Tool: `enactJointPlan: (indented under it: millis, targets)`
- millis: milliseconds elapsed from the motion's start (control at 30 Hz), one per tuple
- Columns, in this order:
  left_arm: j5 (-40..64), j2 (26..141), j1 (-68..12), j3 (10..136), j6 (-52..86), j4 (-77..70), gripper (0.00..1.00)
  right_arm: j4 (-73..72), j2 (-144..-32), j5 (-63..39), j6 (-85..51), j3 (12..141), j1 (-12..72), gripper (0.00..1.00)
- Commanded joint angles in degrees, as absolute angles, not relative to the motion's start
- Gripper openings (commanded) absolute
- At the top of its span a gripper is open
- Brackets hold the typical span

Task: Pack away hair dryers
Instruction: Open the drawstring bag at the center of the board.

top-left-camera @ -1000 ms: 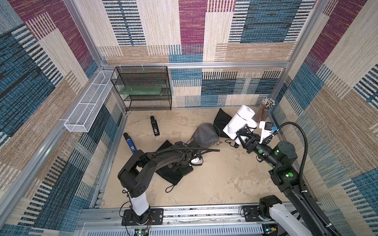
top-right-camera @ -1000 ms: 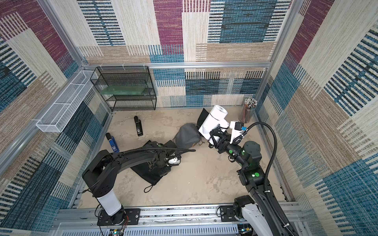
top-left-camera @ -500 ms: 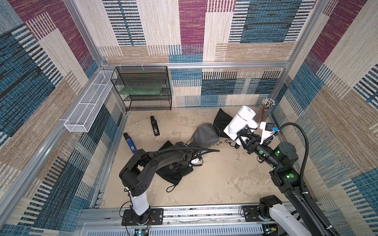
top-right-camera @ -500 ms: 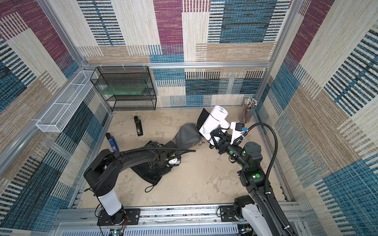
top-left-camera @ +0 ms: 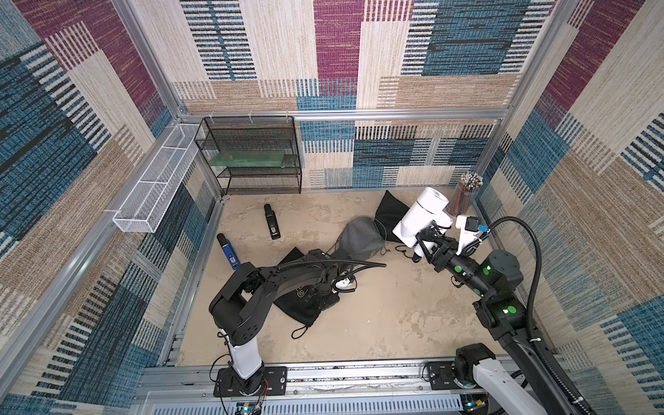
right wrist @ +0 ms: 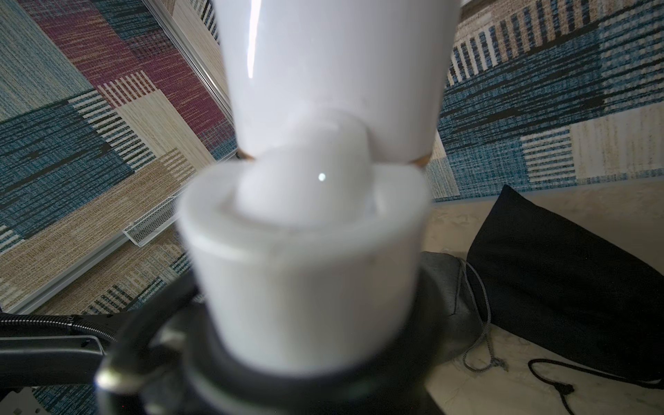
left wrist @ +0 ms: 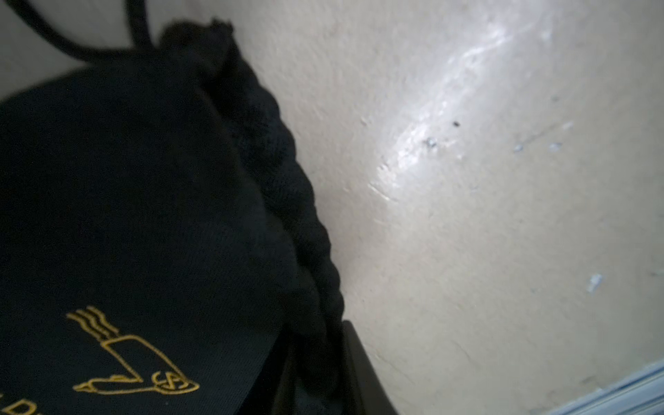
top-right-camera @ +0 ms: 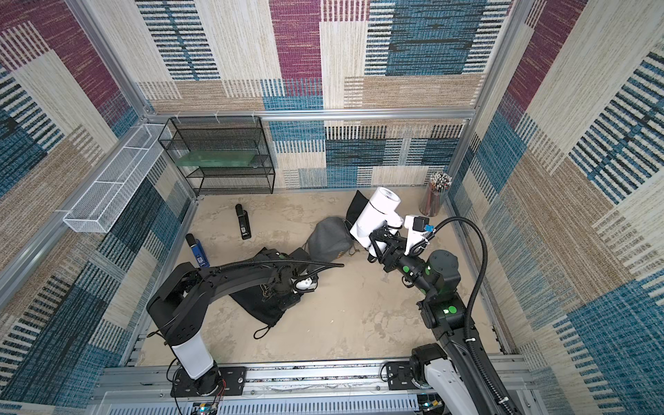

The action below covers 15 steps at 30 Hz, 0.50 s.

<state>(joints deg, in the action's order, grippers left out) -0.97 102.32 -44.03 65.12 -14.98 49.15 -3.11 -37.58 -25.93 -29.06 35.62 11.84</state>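
Well, the glossy white hair dryer (top-left-camera: 421, 215), fat barrel tilted upward, hung over the bench's (top-left-camera: 377, 323) far right corner, its handle clenched in the right arm's jaws. The left arm's jaws pressed a black drawstring pouch (top-left-camera: 300, 310); I couldn't tell their grip.

Rack (top-left-camera: 251, 158) bk-left (hung from rail); dryer (top-left-camera: 420, 215) R of mid pouch (top-left-camera: 361, 239).

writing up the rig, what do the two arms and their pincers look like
Both arms are black, with chunky jointed links and a white segment near the base. The left arm has a ribbed black cable along it. The right arm shows green round marks, a ribbed black hose, and a white camera mount with a blue plug beside its black pincer.
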Motion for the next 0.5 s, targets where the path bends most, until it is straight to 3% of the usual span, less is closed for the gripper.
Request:
enactJointPlan:
  millis: [0, 133, 333, 467]
  targets:
    - [0.26, 101.78, -44.12, 65.05, -14.67, 49.75, 0.25, -6.7, -37.35, -26.19, -28.58, 35.71, 11.84, 0.0]
    - [0.39, 101.78, -44.08, 65.13, -14.56, 49.75, 0.29, -6.68, -37.35, -26.12, -28.54, 35.69, 11.86, 0.0]
    - [0.47, 102.06, -44.12, 65.47, -14.41, 49.72, 0.2, -6.59, -37.35, -26.19, -28.41, 35.69, 11.85, 0.0]
    - [0.58, 102.14, -44.1, 65.6, -14.28, 49.74, 0.22, -6.5, -37.35, -26.11, -28.39, 35.71, 11.8, 0.0]
